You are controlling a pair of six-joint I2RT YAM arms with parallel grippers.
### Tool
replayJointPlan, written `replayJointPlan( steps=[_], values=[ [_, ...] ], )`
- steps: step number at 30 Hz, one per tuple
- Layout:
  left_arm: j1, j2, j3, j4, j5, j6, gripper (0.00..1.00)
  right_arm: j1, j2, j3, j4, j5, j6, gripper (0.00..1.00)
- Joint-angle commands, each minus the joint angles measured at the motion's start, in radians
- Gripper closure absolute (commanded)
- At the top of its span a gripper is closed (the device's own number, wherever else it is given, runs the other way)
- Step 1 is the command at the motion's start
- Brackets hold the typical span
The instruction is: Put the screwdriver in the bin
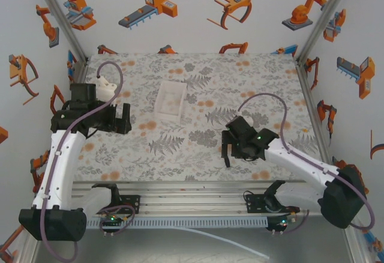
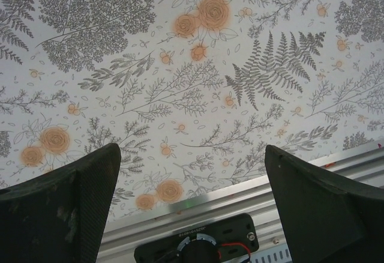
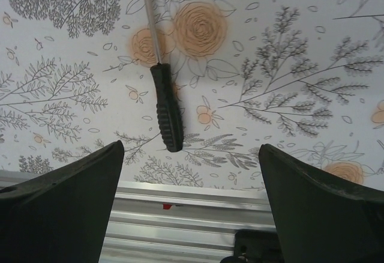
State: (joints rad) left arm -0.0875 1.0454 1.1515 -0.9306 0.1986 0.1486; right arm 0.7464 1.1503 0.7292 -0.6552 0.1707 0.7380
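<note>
The screwdriver lies flat on the floral tabletop, its black ribbed handle toward the near rail and its thin pale shaft pointing away. In the top view it shows as a dark sliver just below my right gripper. My right gripper hovers open above it, and the handle end sits a little ahead of the fingertips, left of centre, untouched. The bin, a small white translucent tray, sits at mid-table toward the back with nothing showing in it. My left gripper is open at the left over bare cloth.
An aluminium rail with the two arm bases runs along the near edge. Printed walls and metal corner posts close off the back and sides. Open floral tabletop lies between the screwdriver and the bin.
</note>
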Motion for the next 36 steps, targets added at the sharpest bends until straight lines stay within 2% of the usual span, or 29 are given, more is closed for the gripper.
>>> replayJointPlan(
  steps=[1, 4, 7, 11, 17, 25, 30, 32, 36],
  values=[
    [-0.007, -0.026, -0.019, -0.033, -0.007, 0.006, 0.03, 0.039, 0.050, 0.002, 0.063, 0.028, 0.066, 0.23],
    [-0.008, -0.031, -0.021, -0.042, -0.008, 0.001, 0.03, 0.058, 0.089, -0.020, 0.114, 0.003, 0.096, 0.32],
    [-0.008, -0.034, -0.019, -0.048, -0.009, -0.001, 0.03, 0.079, 0.114, -0.022, 0.112, 0.029, 0.118, 0.34],
    [-0.008, -0.042, -0.019, -0.050, 0.004, 0.002, 0.03, 0.082, 0.164, -0.018, 0.096, 0.044, 0.138, 0.40],
    [-0.009, -0.058, -0.008, -0.101, 0.159, 0.071, 0.03, 0.088, 0.196, -0.036, 0.117, 0.053, 0.171, 0.45],
    [-0.022, -0.078, -0.018, -0.132, 0.267, 0.101, 0.03, 0.087, 0.231, -0.047, 0.128, 0.049, 0.186, 0.54],
    [-0.029, -0.076, -0.016, -0.151, 0.391, 0.128, 0.03, 0.088, 0.239, -0.063, 0.153, 0.047, 0.198, 0.55],
    [-0.034, -0.077, -0.015, -0.161, 0.437, 0.145, 0.03, 0.089, 0.243, -0.066, 0.160, 0.043, 0.201, 0.58],
    [-0.044, -0.070, -0.015, -0.159, 0.438, 0.148, 0.03, 0.088, 0.246, -0.064, 0.162, 0.039, 0.202, 0.64]
  ],
)
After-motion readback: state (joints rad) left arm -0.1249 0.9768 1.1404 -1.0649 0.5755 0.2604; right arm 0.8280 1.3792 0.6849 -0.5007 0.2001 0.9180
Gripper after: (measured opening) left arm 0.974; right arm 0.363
